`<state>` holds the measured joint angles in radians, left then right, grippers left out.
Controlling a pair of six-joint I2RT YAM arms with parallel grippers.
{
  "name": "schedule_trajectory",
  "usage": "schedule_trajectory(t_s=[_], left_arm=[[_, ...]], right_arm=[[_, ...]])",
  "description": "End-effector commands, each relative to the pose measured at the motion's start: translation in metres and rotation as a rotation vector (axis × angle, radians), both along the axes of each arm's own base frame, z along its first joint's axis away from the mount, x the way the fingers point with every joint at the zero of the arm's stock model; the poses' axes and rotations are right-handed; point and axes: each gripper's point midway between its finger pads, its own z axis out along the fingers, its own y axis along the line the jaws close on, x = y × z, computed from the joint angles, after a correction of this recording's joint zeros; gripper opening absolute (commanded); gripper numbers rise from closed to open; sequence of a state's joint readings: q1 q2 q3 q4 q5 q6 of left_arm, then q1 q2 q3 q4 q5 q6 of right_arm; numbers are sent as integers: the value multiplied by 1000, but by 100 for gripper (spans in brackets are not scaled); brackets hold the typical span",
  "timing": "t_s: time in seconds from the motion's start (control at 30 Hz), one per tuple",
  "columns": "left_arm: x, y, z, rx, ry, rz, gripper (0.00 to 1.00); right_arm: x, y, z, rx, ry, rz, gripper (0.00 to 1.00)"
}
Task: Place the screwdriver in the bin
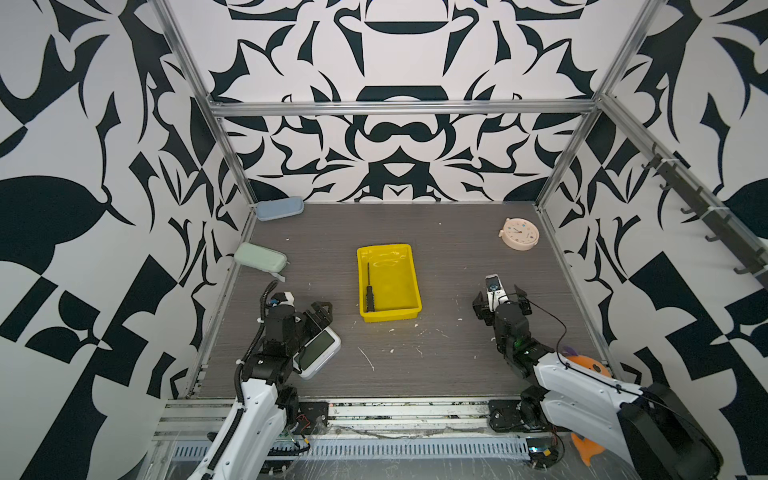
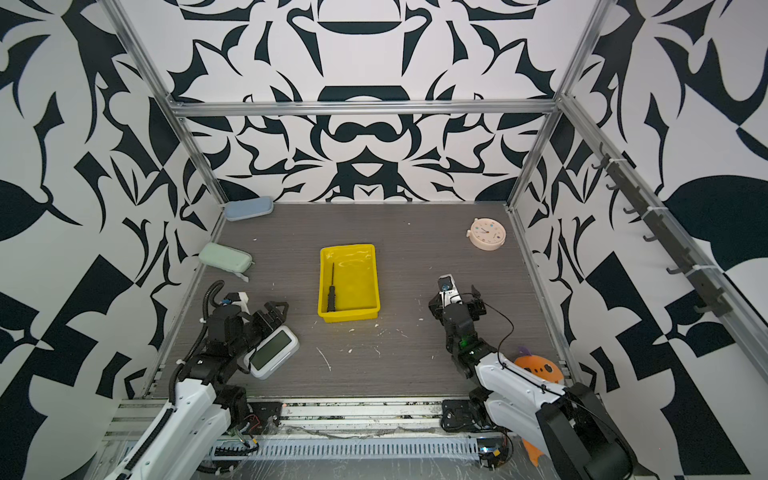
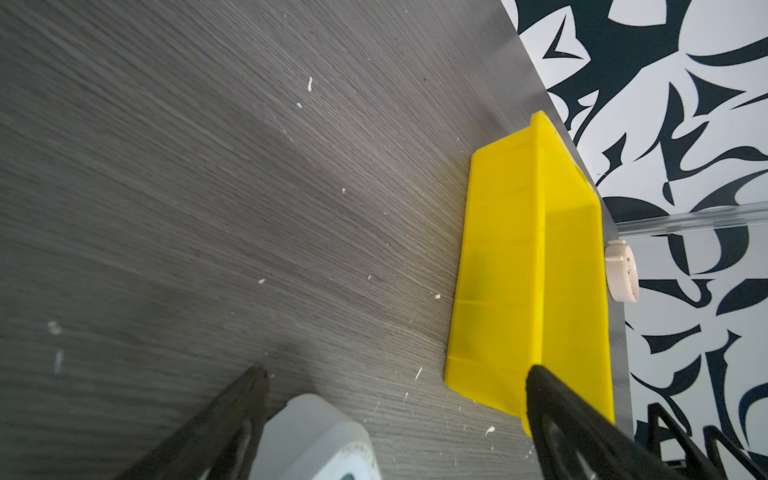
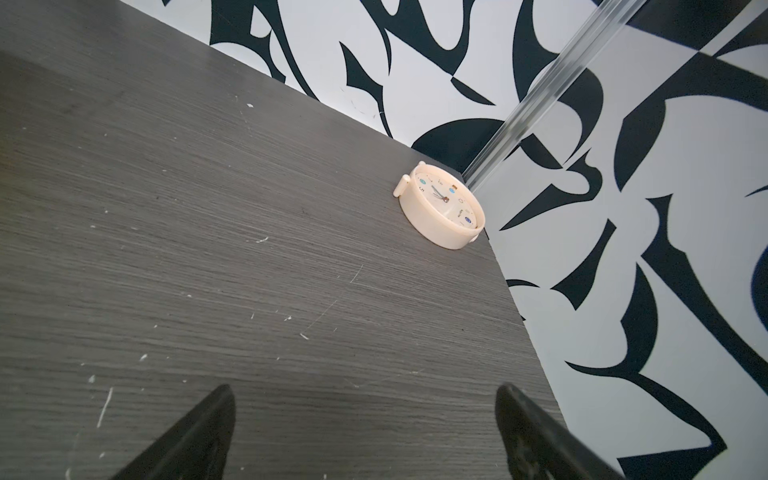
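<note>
Now, screwdriver (image 1: 369, 291): lying inside the bin, along its left wall, handle at the near end.
Bin (image 1: 388, 248): mid-table.
Left gripper (image 3: 392, 374): jaws apart, empty, over white digital clock (image 1: 318, 347).
Right gripper (image 4: 363, 388): jaws wide apart, empty, near right.

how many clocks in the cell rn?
2. A round cream analog clock lies flat near the far right corner. A white digital clock lies at the near left. Parts of the table are blocked from view, so more may be hidden.
</note>
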<state>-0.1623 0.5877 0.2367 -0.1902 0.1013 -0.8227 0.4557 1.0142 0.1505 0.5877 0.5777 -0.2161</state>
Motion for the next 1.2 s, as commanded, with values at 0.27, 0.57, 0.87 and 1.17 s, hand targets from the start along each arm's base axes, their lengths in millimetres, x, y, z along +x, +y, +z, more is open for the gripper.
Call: schedule_trajectory(t_s=[0.27,0.57,0.87,1.17], left_arm=[[0,-1,5,-2,-23,-3,99],[2,1,6,0,-33,9,99],[7,3,2,10,-5,26,99],[8,29,-13,102,109,160,99]], right_arm=[[69,-13,-3,205,-73,-28,100],[67,-27,-19,260,-108,-56,100],[81,-31,-25,257,-33,-94,100],[82,-31,-26,267,-19,-88,100]])
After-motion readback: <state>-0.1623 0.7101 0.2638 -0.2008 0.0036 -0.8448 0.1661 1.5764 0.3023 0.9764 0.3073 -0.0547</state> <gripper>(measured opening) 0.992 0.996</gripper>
